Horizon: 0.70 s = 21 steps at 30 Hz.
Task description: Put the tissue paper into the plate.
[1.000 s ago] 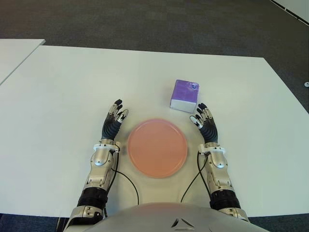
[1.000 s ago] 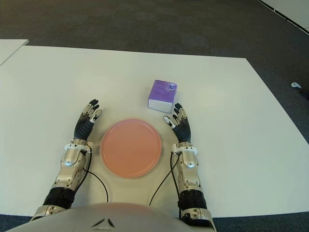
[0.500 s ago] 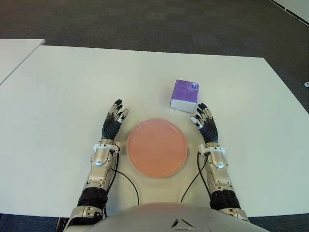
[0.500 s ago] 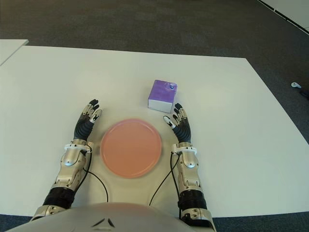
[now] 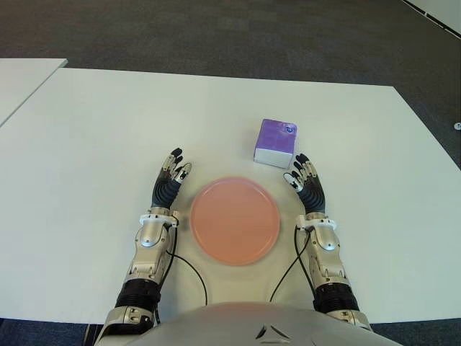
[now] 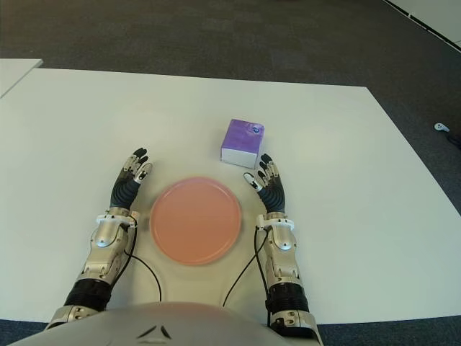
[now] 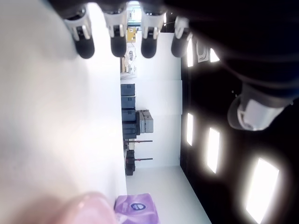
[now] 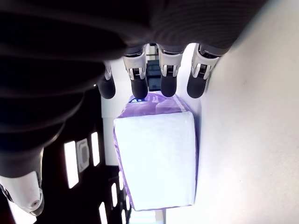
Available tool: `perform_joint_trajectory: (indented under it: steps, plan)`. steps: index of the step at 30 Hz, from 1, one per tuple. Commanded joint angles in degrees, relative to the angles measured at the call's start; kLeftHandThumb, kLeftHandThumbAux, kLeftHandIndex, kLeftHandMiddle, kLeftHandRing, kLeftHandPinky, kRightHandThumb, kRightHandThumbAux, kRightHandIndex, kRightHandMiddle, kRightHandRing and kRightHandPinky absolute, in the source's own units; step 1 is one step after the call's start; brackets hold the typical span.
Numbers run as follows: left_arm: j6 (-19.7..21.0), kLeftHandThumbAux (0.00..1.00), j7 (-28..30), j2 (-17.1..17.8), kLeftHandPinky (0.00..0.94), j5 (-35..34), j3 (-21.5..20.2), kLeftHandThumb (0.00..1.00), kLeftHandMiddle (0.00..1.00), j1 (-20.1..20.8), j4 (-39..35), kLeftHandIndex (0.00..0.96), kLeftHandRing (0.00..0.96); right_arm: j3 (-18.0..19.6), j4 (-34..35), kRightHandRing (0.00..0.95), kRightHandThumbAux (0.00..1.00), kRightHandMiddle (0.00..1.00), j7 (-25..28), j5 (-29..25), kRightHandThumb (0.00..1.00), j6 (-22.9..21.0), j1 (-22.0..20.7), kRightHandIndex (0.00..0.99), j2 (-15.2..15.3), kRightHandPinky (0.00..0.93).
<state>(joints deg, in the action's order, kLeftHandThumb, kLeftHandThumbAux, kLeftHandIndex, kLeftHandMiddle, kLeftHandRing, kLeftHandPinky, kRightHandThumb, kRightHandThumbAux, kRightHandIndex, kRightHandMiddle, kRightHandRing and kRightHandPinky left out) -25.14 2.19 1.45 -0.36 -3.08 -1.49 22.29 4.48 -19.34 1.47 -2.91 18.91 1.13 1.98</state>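
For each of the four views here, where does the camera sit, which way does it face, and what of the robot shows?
Left eye view: on the head, facing down at the white table; both forearms, left robot hand and right robot hand flank the pink plate.
Right eye view: same scene, slightly offset.
Left wrist view: along the left fingertips across the table.
Right wrist view: past the right fingertips at the purple tissue pack.
Shared: the tissue pack shows in all four.
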Motion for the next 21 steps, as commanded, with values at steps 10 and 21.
perform_joint_trajectory:
  steps: [10, 21]
  plan:
    - [0.84, 0.430, -0.21, -0.43, 0.000, -0.14, -0.10, 0.000, 0.000, 0.70, 3.92, 0.000, 0.000, 8.12, 25.28, 0.000, 0.639, 0.000, -15.70, 10.20, 0.101, -9.08, -11.51, 0.000, 4.75, 0.000]
    - [0.74, 0.436, -1.02, -1.01, 0.000, 0.23, -0.21, 0.000, 0.000, 1.53, 4.59, 0.000, 0.000, 2.49, 18.46, 0.000, 0.630, 0.000, -17.38, 19.57, 0.122, -7.68, -27.38, 0.000, 9.31, 0.000]
